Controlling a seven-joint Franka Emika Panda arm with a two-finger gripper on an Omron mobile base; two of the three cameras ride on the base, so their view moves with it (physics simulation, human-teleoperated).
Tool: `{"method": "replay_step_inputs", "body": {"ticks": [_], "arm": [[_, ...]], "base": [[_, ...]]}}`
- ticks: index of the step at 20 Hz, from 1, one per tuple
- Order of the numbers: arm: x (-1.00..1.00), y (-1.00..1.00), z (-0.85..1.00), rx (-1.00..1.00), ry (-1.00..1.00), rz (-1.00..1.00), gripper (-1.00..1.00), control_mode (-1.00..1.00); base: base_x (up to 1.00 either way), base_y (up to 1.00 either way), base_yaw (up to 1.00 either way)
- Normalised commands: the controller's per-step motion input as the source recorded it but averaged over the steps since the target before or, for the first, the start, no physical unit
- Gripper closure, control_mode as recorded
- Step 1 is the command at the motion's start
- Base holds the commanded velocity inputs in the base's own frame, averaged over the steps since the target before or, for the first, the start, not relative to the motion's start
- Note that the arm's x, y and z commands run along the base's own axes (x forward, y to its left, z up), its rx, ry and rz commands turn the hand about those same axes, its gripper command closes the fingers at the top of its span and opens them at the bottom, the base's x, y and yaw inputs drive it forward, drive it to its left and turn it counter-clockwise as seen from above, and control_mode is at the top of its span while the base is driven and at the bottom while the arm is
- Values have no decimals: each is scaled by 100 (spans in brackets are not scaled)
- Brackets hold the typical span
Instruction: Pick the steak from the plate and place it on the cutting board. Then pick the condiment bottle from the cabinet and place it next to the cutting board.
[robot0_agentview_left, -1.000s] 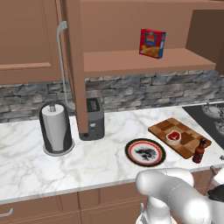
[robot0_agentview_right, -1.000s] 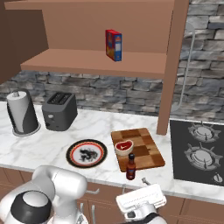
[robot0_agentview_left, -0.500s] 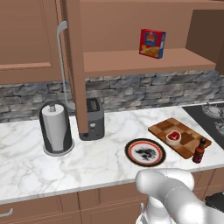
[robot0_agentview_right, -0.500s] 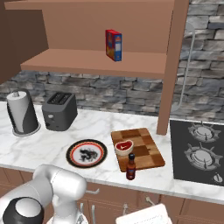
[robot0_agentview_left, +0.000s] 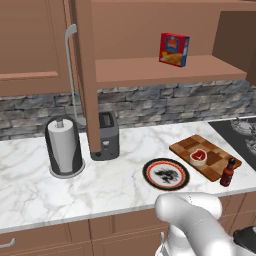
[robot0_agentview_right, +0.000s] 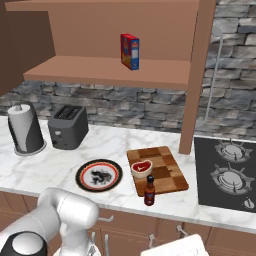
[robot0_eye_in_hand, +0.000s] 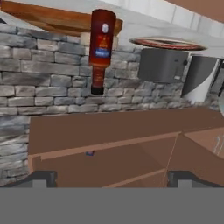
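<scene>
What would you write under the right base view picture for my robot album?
Steak on the cutting board, condiment bottle standing beside it, plate bare.

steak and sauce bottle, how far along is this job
Neither step looks done. The steak lies on the cutting board, and the plate beside it holds nothing. The condiment bottle stands upright on the counter at the board's front edge; the cabinet shelf has just a red and yellow box. In the hand view the gripper is open, holding nothing. Both steps appear left.
</scene>
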Motion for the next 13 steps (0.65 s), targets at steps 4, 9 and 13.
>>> {"method": "replay_step_inputs", "body": {"ticks": [4,9,13], "arm": [[0,0,91,0,0,0,-100,-100],[-7,0,80,0,0,0,-100,-100],[-27,-11,57,2,0,0,-100,-100]], "base": [[0,0,0],[0,0,0],[0,0,0]]}}
